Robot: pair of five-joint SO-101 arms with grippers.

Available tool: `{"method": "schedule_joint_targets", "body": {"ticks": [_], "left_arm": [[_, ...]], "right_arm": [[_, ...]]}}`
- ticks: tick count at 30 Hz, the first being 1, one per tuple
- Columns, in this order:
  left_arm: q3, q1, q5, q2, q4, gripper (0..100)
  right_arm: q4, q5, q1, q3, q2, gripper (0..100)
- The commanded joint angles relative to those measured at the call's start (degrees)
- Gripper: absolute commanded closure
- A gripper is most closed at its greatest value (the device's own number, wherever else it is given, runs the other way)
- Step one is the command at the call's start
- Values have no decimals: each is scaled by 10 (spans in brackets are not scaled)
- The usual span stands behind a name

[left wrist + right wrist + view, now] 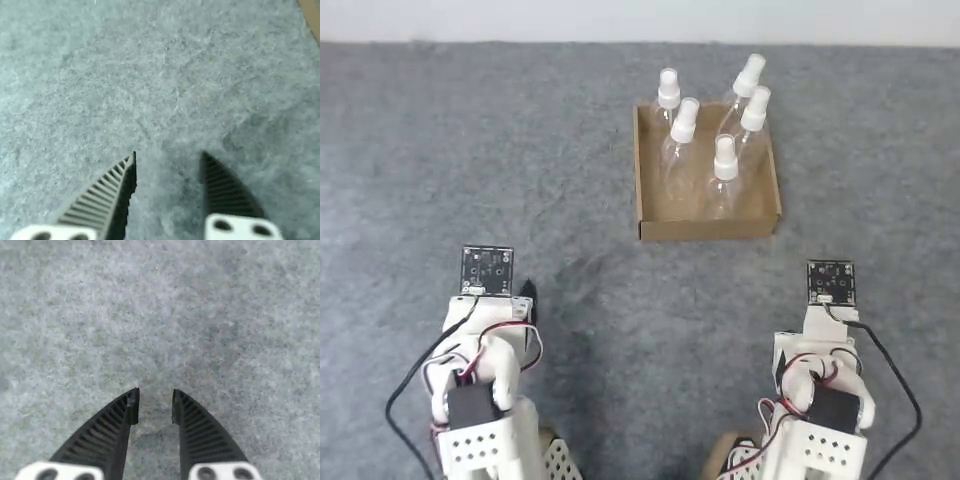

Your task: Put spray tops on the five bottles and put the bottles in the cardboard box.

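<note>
Several clear bottles [677, 150], each with a white spray top [685, 118], stand close together inside the cardboard box [708, 228] at the back middle of the table. Both arms sit folded back at the near edge, far from the box. My left gripper [169, 157] hangs open over bare grey carpet with nothing between its fingers. My right gripper [154, 392] is also over bare carpet, open by a narrow gap and holding nothing. In the high view the left arm [486, 300] is at the near left and the right arm [830, 310] at the near right.
Grey carpet [470, 150] covers the whole table. A corner of the cardboard box [312, 12] shows in the left wrist view. A pale wall strip [640, 20] runs along the far edge.
</note>
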Motion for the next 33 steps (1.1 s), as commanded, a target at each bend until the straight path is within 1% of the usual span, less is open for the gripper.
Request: {"method": "schedule_joint_targets", "body": {"ticks": [1, 4, 5, 7, 10, 25, 27, 30, 31, 33], "left_arm": [[-4, -2, -1, 6, 11, 828], [-4, -2, -1, 4, 6, 971], [-4, -1, -1, 4, 5, 1000], [-4, -1, -1, 4, 7, 974], [-4, -1, -1, 4, 6, 988], [-4, 0, -4, 4, 10, 988], [-4, 1, -3, 4, 9, 988], [-4, -1, -2, 4, 6, 988], [-4, -1, -4, 4, 6, 988], [-4, -1, -4, 4, 6, 988]], "right_arm": [[4, 6, 8, 13, -7, 929], [4, 6, 8, 13, -7, 929], [4, 6, 8, 13, -8, 929], [4, 6, 8, 13, -8, 929], [4, 5, 8, 13, -8, 929], [4, 6, 9, 13, -8, 927], [4, 6, 10, 13, -7, 931], [4, 6, 10, 13, -7, 998], [4, 6, 10, 13, -7, 984], [4, 6, 9, 13, -7, 994]]}}
